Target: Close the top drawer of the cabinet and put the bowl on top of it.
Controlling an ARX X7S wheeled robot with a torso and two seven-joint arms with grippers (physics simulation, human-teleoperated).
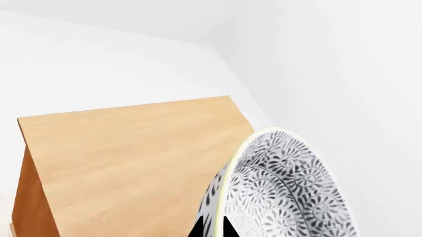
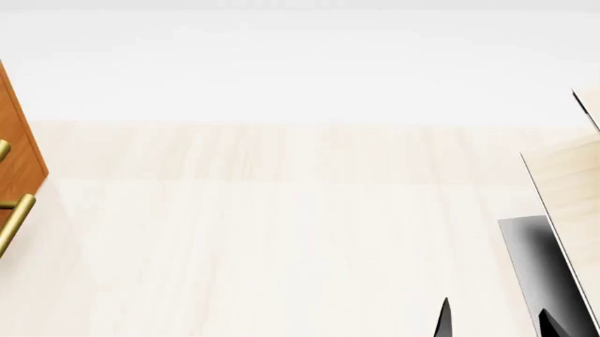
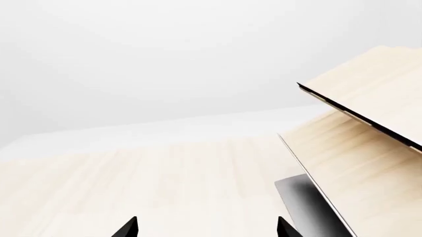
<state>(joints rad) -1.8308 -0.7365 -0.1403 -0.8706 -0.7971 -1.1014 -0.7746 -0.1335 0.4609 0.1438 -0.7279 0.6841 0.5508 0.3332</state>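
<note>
Closest to us in the left wrist view, the bowl (image 1: 290, 192) stands on edge, its patterned inside facing the camera, with the dark tips of the left gripper (image 1: 212, 230) pinching its rim at the lower edge of the picture. We judge the bowl is held and lifted, ready to be set down.

Just beyond the bowl lies the flat top of the cabinet (image 1: 132, 158), bare as far as we see it, running back to the white wall. We cannot see the top drawer in any view, so we cannot tell whether it is shut; in the head view only a sliver of the cabinet's front and brass handles (image 2: 13, 210) shows at the left edge.

To place well, we should carry the bowl over the middle of the cabinet top, turn the wrist until the base faces down, lower until it touches, and only then part the fingers. Releasing while tilted risks a roll off the edge.

The right gripper (image 3: 205, 228) hangs with fingers spread and empty above the pale floor, the light-wood shelf (image 3: 369, 148) near it.
</note>
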